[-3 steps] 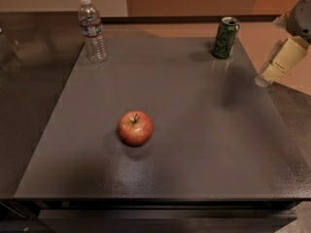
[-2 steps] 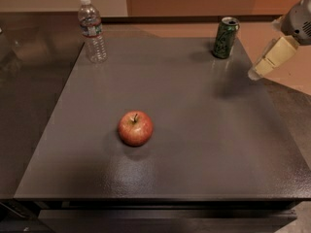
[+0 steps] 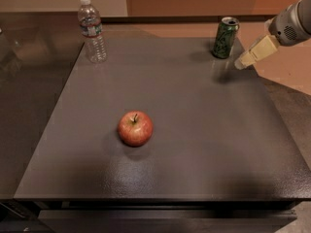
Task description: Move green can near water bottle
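The green can (image 3: 225, 38) stands upright at the far right of the dark table (image 3: 194, 130), near its back edge. The water bottle (image 3: 92, 30) stands upright at the far left corner, well apart from the can. My gripper (image 3: 241, 63) comes in from the upper right and hovers just right of the can and slightly in front of it, close to it but not touching. It holds nothing that I can see.
A red apple (image 3: 135, 128) sits left of the table's middle. The table's right edge runs just under the gripper, with pale floor beyond. A dark counter lies to the left of the table.
The gripper has moved left and a little farther back, closer to the green can. The can, bottle and apple have not moved.
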`<control>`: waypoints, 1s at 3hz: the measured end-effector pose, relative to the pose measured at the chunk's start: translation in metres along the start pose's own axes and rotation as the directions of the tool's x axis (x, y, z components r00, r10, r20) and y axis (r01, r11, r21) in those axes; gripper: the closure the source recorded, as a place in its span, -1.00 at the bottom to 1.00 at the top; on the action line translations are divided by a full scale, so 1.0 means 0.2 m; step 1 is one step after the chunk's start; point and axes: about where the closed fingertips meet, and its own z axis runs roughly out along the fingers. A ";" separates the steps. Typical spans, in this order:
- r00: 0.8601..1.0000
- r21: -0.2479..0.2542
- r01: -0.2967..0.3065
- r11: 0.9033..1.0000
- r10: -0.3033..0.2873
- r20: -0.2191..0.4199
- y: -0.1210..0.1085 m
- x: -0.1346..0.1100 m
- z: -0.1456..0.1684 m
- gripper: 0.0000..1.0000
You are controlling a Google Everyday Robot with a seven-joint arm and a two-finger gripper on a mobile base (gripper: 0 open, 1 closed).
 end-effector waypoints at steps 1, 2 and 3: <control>0.998 0.048 -0.025 0.999 0.021 0.066 -0.15 -0.04 0.13 -1.00; 0.990 0.067 -0.063 0.996 0.054 0.133 -0.28 -0.07 0.25 -1.00; 0.978 0.047 -0.105 0.993 0.094 0.186 -0.37 -0.12 0.38 -1.00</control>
